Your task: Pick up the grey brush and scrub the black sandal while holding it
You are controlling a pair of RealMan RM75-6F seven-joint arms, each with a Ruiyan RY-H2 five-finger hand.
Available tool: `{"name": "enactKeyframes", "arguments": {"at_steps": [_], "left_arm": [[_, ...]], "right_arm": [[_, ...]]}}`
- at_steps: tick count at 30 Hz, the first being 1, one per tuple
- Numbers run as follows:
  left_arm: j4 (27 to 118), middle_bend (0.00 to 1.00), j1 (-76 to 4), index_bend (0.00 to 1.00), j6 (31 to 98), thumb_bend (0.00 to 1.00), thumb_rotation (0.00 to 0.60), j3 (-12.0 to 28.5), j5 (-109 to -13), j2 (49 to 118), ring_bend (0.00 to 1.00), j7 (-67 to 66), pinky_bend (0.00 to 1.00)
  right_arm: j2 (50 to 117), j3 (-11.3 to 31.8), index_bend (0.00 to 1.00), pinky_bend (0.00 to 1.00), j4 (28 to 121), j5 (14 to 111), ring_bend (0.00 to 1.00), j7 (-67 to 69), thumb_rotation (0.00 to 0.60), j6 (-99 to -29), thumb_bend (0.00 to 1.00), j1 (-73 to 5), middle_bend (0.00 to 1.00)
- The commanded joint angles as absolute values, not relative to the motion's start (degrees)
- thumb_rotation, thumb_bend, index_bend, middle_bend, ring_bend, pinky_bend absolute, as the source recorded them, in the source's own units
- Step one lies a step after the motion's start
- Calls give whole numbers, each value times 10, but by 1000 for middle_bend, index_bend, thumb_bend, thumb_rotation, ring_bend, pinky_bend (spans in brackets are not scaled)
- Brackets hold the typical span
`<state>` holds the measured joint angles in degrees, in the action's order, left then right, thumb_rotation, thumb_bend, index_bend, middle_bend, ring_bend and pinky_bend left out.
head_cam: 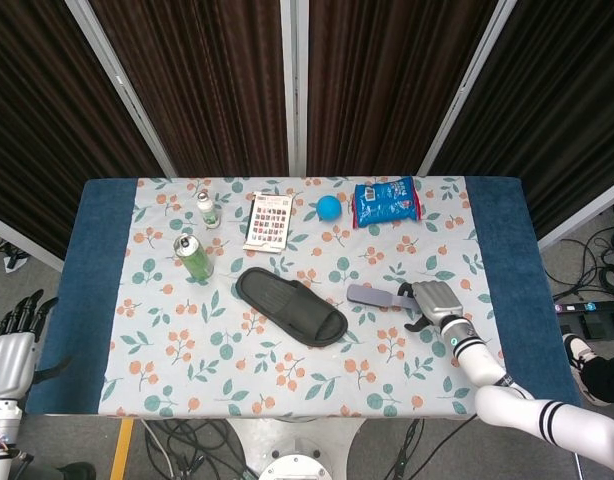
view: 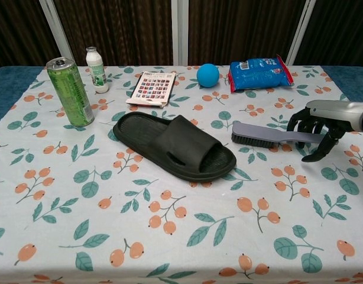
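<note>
Step in hand: grasping grey plastic long-handled brush (view: 276, 135), lying flat on surface just right of black rubber sandal (view: 175, 145). Right hand (view: 316, 127) arched over handle end, fingers curled around it, grip not visibly closed. Advice: close fully on handle before lifting, keep bristles down. Left hand (head_cam: 12, 345) idle off surface edge, fingers spread.

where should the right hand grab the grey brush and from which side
Take the grey brush by its long flat handle, coming from the robot's right end, where the right hand already hovers. The bristle head points toward the black sandal, so gripping the handle keeps it free for scrubbing.
</note>
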<state>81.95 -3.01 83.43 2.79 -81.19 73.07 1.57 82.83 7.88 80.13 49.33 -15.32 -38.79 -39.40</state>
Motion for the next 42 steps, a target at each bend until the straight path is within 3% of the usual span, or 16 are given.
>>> {"name": "enactKeyframes", "arguments": {"at_steps": [1,11,18,31,38,42], "left_arm": [[819,144,-29,185,834,225,600,28,-811,731,62,16,146],[812,144,-24,185,838,226,600,26,-809,735,62,21,147],[808,144,-20,185,840,225,600,25,-811,736,62,26,147],[807,144,-19,185,840,226,600,25,-812,738,62,33,147],[806,144,-18,185,843,226,600,27,-813,739,62,37,146],[808,144,-18,185,842,226,600,28,-812,739,62,38,146]], "right_arm": [[828,82,388,346,798,494,379,-131,600,-377,104,-396,482],[823,100,471,558,778,475,530,-49,600,-301,137,-418,588],[826,96,538,743,770,463,642,-35,600,-292,148,-435,636],[832,61,638,884,774,397,729,-69,600,-308,151,-476,701],[840,49,724,957,776,370,790,-79,600,-319,252,-492,754],[847,49,879,1000,779,358,869,-84,600,-340,373,-496,830]]}}
